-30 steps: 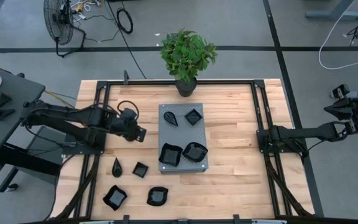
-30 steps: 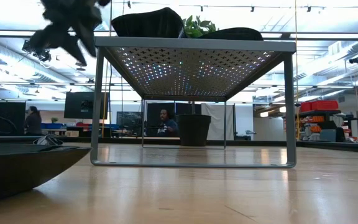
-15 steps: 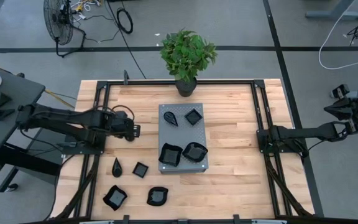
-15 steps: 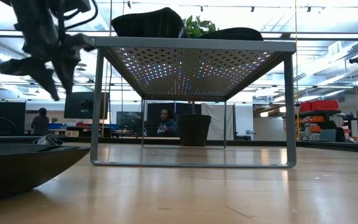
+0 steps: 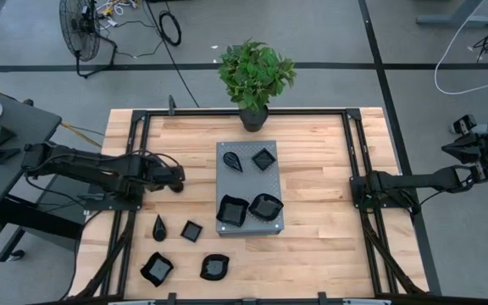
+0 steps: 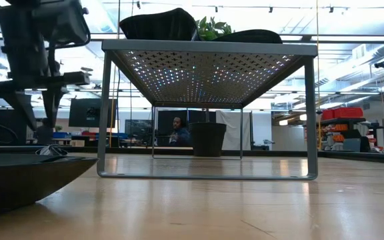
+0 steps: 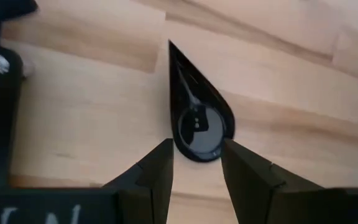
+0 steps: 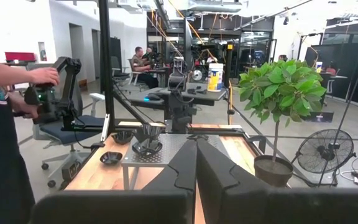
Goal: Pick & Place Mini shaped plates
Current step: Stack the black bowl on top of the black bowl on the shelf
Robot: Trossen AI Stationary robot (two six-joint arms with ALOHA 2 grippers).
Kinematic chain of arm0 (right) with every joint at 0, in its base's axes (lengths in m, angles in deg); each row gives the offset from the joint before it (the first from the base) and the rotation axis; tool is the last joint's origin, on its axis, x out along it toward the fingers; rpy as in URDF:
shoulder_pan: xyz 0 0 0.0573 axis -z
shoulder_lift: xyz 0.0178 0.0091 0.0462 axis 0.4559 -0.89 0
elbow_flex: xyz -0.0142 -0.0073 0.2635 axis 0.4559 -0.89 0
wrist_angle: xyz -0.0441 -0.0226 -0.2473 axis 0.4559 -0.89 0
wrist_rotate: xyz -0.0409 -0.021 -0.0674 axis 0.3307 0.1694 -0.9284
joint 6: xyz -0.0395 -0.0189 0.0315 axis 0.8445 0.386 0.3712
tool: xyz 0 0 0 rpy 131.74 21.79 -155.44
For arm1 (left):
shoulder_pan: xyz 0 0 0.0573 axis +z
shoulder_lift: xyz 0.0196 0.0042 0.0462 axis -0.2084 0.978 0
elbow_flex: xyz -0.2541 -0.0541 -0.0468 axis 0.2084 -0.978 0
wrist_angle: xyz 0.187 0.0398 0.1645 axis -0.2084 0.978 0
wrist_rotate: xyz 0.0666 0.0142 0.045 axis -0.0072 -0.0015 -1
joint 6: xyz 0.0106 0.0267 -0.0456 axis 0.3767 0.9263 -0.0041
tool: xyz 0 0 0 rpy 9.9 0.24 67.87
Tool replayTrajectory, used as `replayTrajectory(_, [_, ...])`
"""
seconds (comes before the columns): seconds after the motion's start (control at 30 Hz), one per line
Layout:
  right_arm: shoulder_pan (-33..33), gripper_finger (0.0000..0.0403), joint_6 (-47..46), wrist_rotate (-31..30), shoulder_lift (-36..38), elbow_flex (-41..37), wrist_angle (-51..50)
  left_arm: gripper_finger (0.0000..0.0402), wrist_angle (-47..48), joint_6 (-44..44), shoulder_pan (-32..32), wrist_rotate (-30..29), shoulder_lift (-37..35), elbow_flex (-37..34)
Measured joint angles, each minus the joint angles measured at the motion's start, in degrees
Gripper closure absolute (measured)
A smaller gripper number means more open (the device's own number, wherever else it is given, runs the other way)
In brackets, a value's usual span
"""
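Several mini shaped plates, glossy black, lie on the wooden table near its left front: a teardrop plate [image 5: 158, 227] [image 7: 194, 109], a small square one [image 5: 191, 230] and two larger ones [image 5: 157, 268] [image 5: 214, 267]. More plates, among them a teardrop [image 5: 235, 159] and a square [image 5: 263, 158], rest on the grey perforated stand [image 5: 248, 186]. My left gripper [image 5: 174, 180] [image 7: 196, 163] hangs open above the table, pointing steeply down. In the left wrist view the teardrop plate's round end shows between its fingertips, untouched. My right gripper [image 8: 196, 163] is shut, held level and high at the table's right side.
A potted plant [image 5: 255, 76] stands at the table's far edge behind the stand. Black frame rails [image 5: 134, 203] run along the left and right sides. In the low view a black plate [image 6: 19, 180] lies close at the left, beside the stand's legs [image 6: 103, 120].
My left gripper has drawn back from the stand toward the table's left edge and come down a good way, tilting downward until its fingers point steeply down. Its fingers have stayed open. No plate has moved.
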Motion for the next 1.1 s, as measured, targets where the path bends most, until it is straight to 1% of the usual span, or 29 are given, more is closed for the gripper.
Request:
replayTrajectory(0.2, [0.0, 0.0387, 0.0, 0.0, 0.0, 0.0, 0.0, 0.0262, 0.2, -0.9, 0.1, -3.9, 0.3, -1.3])
replayTrajectory(0.4, [0.0, 0.0387, 0.0, 0.0, 0.0, 0.0, 0.0, 0.0262, -0.1, -1.4, 0.1, -4.5, 2.6, -3.8])
replayTrajectory(0.63, [0.0, 0.0387, 0.0, 0.0, 0.0, 0.0, 0.0, 0.0262, -2.5, -1.5, 0.2, -6.8, 6.0, -4.3])
replayTrajectory(0.83, [0.0, 0.0387, 0.0, 0.0, 0.0, 0.0, 0.0, 0.0262, -6.9, -1.2, 1.9, -6.9, 8.7, -4.3])
replayTrajectory(1.1, [0.0, 0.0387, 0.0, 0.0, 0.0, 0.0, 0.0, 0.0262, -8.3, 0.6, 2.8, -6.1, 11.4, -4.2])
